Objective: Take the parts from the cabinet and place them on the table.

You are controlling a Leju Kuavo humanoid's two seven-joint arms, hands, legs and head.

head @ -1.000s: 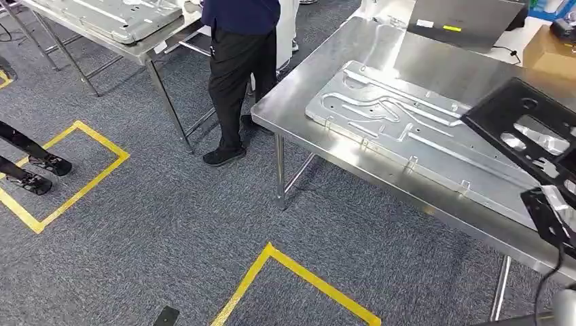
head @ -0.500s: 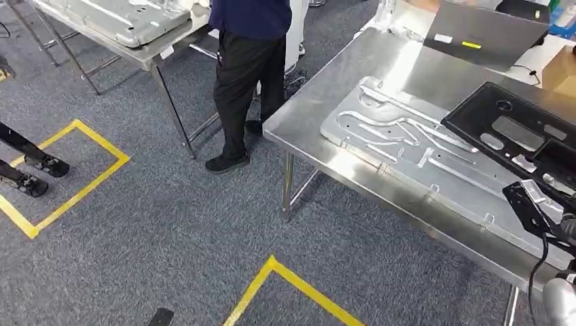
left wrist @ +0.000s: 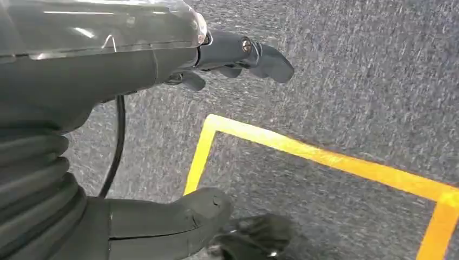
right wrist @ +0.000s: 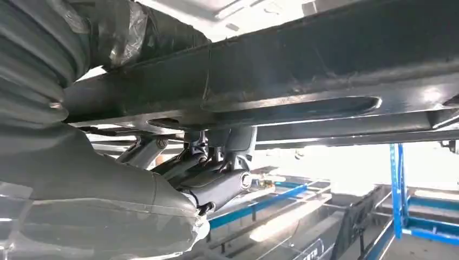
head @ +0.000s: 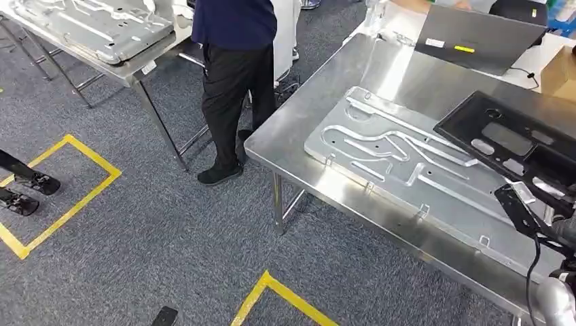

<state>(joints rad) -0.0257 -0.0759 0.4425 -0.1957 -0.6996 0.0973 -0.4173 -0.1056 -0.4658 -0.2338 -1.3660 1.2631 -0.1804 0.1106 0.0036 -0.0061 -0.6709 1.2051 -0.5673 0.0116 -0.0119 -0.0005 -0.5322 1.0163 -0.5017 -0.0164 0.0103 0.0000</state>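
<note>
Far table [head: 139, 64], upper left of the head view: steel, carrying one silver stamped panel [head: 88, 24] that lies flat and fills most of the visible top.

Person [head: 234, 75]: dark top and dark trousers, standing on the carpet between the two tables, just beside the near table's left corner.

Floor [head: 156, 231]: grey carpet with yellow tape outlines [head: 68, 183].

Left hand [left wrist: 178, 141]: hangs over the carpet and a taped corner, thumb and fingers apart, nothing between them.

Near table [head: 299, 119]: steel, its front edge running down to the right. One silver stamped plate [head: 407, 170] lies flat along that edge, starting near the left corner; judged to be an earlier delivery. A grey laptop lid [head: 475, 37] stands at the back edge, a cardboard box [head: 560, 68] beyond it.

Black part [head: 509, 139]: a flat frame with cut-outs, held slightly tilted over the right portion of the near table, overlapping the silver plate's right end. Whether any edge touches the table cannot be told.

Right hand [right wrist: 205, 168]: under the black part, fingers curled against its underside and thumb wrapped at the edge, clamped on it.

Status: removal from the cabinet appears done for this piece; carry is at its end. Outstanding: lowering onto the table, release, and any further trips.
</note>
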